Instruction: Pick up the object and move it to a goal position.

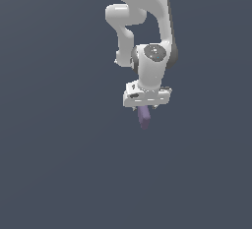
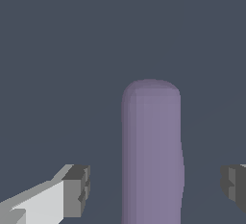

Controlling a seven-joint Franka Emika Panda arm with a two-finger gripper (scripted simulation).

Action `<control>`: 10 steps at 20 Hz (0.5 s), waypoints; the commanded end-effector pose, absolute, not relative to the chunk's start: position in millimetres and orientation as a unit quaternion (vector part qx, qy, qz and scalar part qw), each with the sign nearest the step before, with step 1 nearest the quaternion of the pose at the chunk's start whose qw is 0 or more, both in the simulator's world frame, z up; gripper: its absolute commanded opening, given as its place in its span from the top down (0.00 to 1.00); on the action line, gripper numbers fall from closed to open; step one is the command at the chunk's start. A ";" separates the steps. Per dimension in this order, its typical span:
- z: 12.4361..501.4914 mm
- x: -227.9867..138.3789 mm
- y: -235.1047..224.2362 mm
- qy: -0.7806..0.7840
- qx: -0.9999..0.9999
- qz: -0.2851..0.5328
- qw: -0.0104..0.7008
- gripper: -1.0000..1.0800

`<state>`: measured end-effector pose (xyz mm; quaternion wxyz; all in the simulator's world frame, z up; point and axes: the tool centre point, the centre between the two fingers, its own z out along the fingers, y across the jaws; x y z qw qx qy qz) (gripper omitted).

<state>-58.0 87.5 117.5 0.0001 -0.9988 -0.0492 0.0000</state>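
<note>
Wrist view shows the gripper (image 2: 154, 184) spread wide, its two dark-tipped fingers (image 2: 77, 189) standing well apart on either side of the picture. Between them lies the object (image 2: 151, 151), a muted-purple oblong block with rounded edges, its long axis running away from the camera. Clear gaps of the slate-grey ground (image 2: 57, 50) show between the block and each fingertip, so neither pad touches it and the pincer has hold of nothing.

From the exterior view, the gripper (image 1: 146, 109) points downward, and its white hand body hides most of the fingers. The object (image 1: 144, 117) pokes out just beneath that white body, narrower than the hand is wide, and a little tilted. Whether the block rests on the ground or sits slightly off it I cannot tell from either picture. Above the hand, the white arm (image 1: 147, 36) rises in a bent column of rounded joints toward the upper edge of the exterior view.
</note>
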 end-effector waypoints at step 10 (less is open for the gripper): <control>95.6 -58.0 87.9 -0.049 -0.999 0.000 0.000 1.00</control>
